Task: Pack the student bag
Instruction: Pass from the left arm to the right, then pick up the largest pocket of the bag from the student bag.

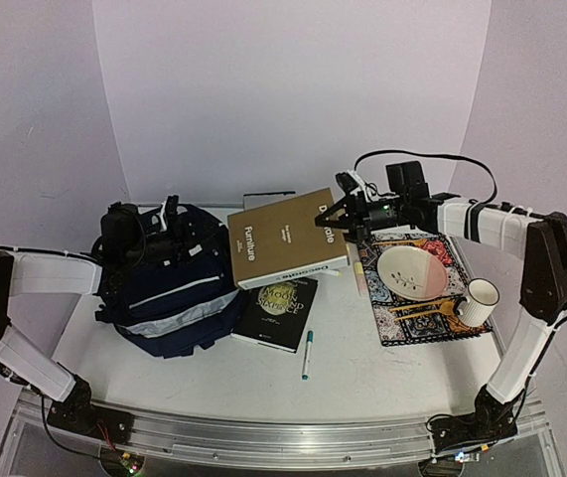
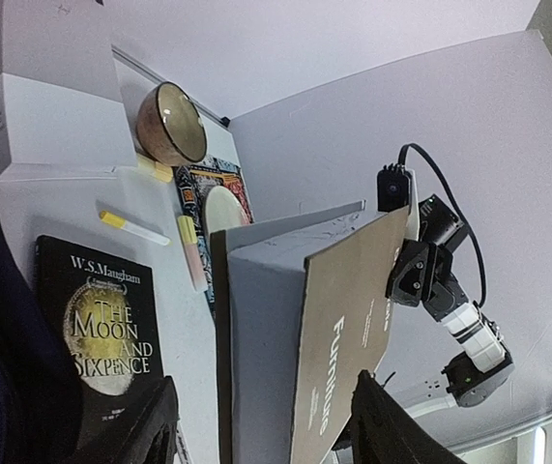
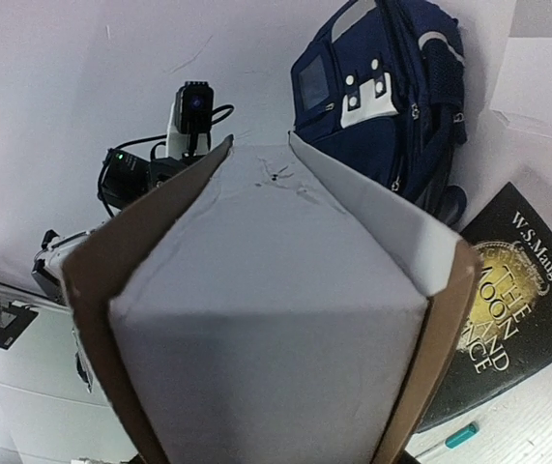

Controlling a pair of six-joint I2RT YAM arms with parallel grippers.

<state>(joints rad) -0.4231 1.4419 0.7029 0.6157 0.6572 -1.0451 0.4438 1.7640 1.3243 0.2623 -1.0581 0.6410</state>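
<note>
The student bag (image 1: pixel 169 298) sits slumped on the left of the table (image 1: pixel 263 388). It is soft navy fabric with pale grey stripes and black straps. The left gripper (image 1: pixel 172 231) is at the bag's top edge, and its wrist view shows its black fingers (image 2: pixel 145 430) spread wide with nothing between them. I can't tell whether they touch the cloth.

Just right of the bag is a thick hardback titled "Furniture" (image 1: pixel 278 243), with brown card covers and a grey page block. It is held up at a tilt, and the right gripper (image 1: pixel 346 216) is clamped on its far right edge. Below it lies a glossy black paperback, "The Moon and Sixpence" (image 1: pixel 278 310), with a teal-capped pen (image 1: pixel 307 355) beside it. Further right, a patterned placemat (image 1: pixel 417 318) carries a round pale plate (image 1: pixel 412 270) and a white mug (image 1: pixel 482 298).
</note>
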